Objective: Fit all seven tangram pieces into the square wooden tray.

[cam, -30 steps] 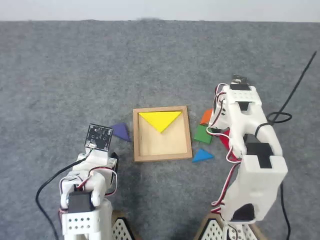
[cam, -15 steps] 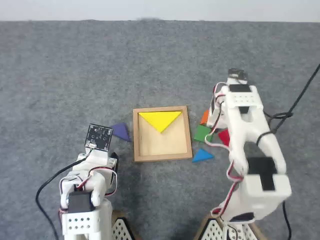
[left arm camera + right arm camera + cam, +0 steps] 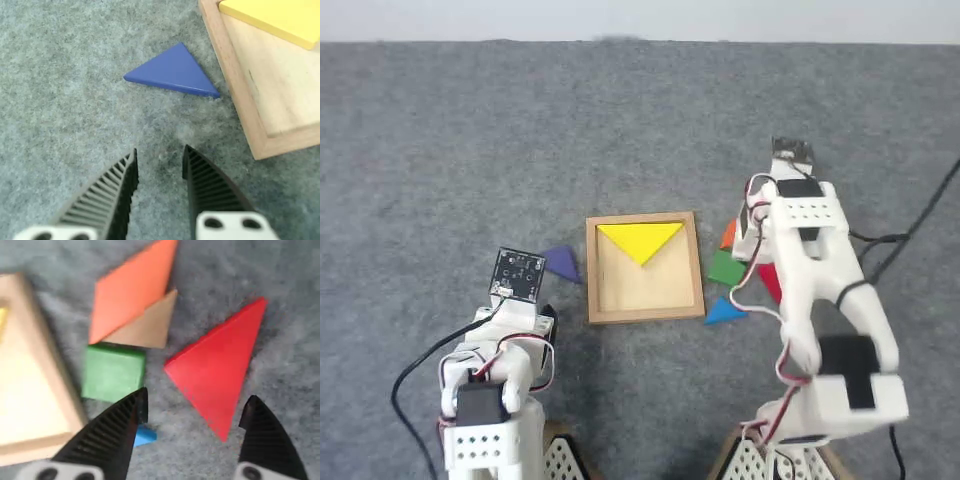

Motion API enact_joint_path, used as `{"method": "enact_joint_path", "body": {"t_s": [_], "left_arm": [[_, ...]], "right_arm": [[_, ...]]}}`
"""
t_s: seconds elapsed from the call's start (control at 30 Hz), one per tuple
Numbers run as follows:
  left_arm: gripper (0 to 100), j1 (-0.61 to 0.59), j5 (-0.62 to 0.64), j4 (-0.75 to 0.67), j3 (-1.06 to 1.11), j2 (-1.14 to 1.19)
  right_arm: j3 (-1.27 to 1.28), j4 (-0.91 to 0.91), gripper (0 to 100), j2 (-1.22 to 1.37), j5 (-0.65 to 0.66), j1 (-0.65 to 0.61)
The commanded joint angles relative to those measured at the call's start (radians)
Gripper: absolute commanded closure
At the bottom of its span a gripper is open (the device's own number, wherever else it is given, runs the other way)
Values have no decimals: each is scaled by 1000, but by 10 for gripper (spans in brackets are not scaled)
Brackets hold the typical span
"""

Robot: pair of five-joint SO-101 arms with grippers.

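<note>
Your right claw [image 3: 196, 401] is hovering tipped downward, spread wide over the red triangle [image 3: 220, 370]; the tray [image 3: 644, 317] is sitting off to its side, beyond the green square [image 3: 112, 372].

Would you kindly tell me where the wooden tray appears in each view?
High view: the wooden tray lies at the picture's middle.
Left wrist view: its corner lies beside the dark blue triangle, ahead of the left pincer.
Right wrist view: its rim runs beside the green square.
Shared landmark: the yellow triangle inside the tray, in the high and left wrist views.
</note>
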Motion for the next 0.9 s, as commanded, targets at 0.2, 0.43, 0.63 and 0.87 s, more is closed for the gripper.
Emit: {"method": "enact_joint_path", "body": {"t_s": [0.2, 0.43, 0.63, 0.87], "left_arm": [[859, -6, 9, 5, -15, -20], [859, -6, 9, 5, -15, -20], [859, -6, 9, 5, -15, -20], [859, -6, 9, 5, -15, -20]], "right_arm": [[-157, -15, 693, 151, -17, 31], [-173, -21, 693, 162, -28, 42], [-172, -21, 703, 162, -61, 38], [-158, -21, 712, 163, -60, 41]]}}
